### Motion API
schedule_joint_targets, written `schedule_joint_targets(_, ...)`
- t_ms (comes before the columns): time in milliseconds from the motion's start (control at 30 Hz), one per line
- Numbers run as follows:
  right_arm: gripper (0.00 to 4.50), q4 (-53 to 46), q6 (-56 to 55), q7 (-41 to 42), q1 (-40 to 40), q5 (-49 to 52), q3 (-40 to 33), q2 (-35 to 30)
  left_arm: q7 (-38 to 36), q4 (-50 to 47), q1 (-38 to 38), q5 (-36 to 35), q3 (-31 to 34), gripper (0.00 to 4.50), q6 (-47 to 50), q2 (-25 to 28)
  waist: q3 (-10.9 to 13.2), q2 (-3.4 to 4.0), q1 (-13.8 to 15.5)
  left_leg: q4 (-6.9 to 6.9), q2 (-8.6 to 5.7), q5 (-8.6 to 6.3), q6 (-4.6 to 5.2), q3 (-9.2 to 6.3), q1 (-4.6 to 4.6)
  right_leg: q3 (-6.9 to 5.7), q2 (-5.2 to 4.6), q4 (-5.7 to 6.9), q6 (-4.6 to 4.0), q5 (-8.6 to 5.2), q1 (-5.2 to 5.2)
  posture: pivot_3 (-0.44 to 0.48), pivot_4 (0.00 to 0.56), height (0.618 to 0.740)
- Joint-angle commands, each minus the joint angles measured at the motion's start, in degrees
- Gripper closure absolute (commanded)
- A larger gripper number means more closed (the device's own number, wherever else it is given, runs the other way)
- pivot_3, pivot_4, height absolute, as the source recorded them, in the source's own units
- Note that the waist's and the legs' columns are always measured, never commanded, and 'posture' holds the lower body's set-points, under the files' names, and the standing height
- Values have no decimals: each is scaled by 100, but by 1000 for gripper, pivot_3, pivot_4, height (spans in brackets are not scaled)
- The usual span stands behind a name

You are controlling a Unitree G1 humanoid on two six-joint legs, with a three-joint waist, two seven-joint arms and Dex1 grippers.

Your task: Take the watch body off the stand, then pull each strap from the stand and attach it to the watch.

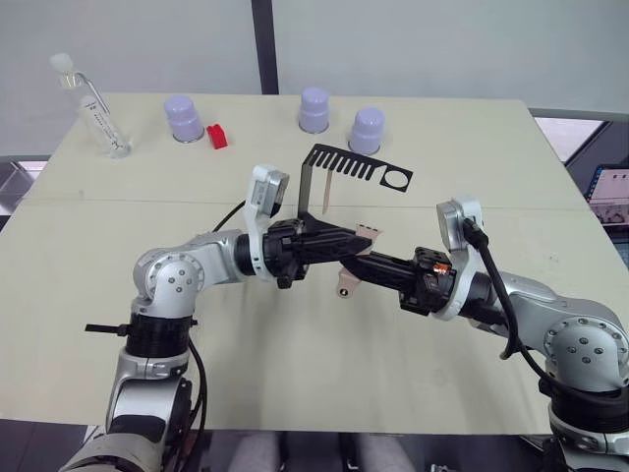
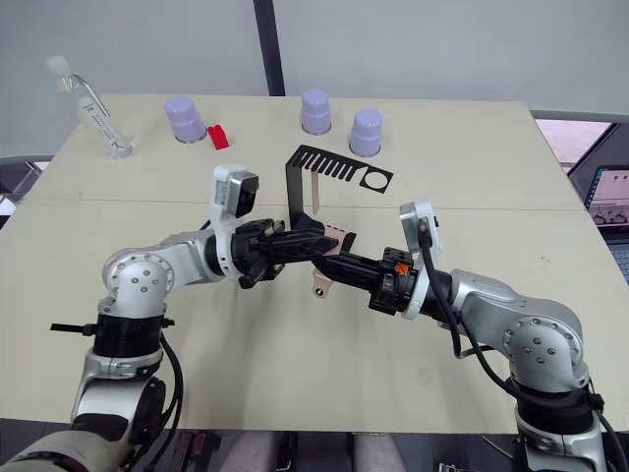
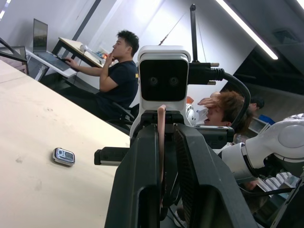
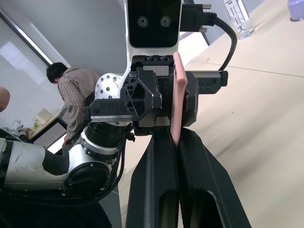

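The black stand [image 1: 316,183] rises at mid-table, its ring [image 1: 396,180] pointing right. One pale pink strap [image 1: 322,201] hangs from its comb arm. In front of it my two grippers meet tip to tip. My left gripper [image 1: 352,238] is shut on a pink-beige strap [image 1: 367,233], whose end sticks out past the fingers. My right gripper [image 1: 356,265] is shut on the same strap, and the lower end [image 1: 346,286] dangles well above the table. The strap [image 4: 178,90] stands edge-on between the fingers in both wrist views. The watch body [image 3: 63,156] lies flat on the table, away from both grippers.
Three lavender cups [image 1: 183,118] [image 1: 314,108] [image 1: 366,130] and a small red piece [image 1: 217,136] stand along the far edge. A clear bottle [image 1: 100,116] stands at the far left corner. People [image 3: 116,71] sit at desks beyond the table.
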Motion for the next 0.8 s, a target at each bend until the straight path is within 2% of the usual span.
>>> schedule_joint_targets(33, 4500, -173, -93, -70, -43, 132, -36, -24, -83, -200, 30, 135, -140, 4429, -196, 2, 0, 0, -1, 0, 0, 0, 0, 0, 0, 0, 0, 0, 0, 0, 0, 0, 150, 740)
schedule_joint_targets(633, 4500, -377, -224, -174, -95, 125, -109, -106, -95, -69, -51, -86, 39, 4467, -103, -64, 0, 0, 1, 0, 0, 0, 0, -2, -3, -2, 0, -1, 0, 0, -1, 0, 150, 740)
schedule_joint_targets(733, 3545, -514, -236, -215, 29, 280, -241, -208, -125, -99, -52, -100, 41, 4500, -107, -24, 0, 0, 2, 0, 0, 0, 0, -3, -4, -2, 0, -3, 0, 0, -1, 0, 150, 740)
schedule_joint_targets(800, 2516, -774, -263, -355, 349, 610, -541, -393, -221, -119, -53, -16, -6, 4500, -168, 71, 0, 0, 5, 0, 0, 0, 0, -4, -5, -3, 0, -4, 0, 0, -1, 0, 150, 740)
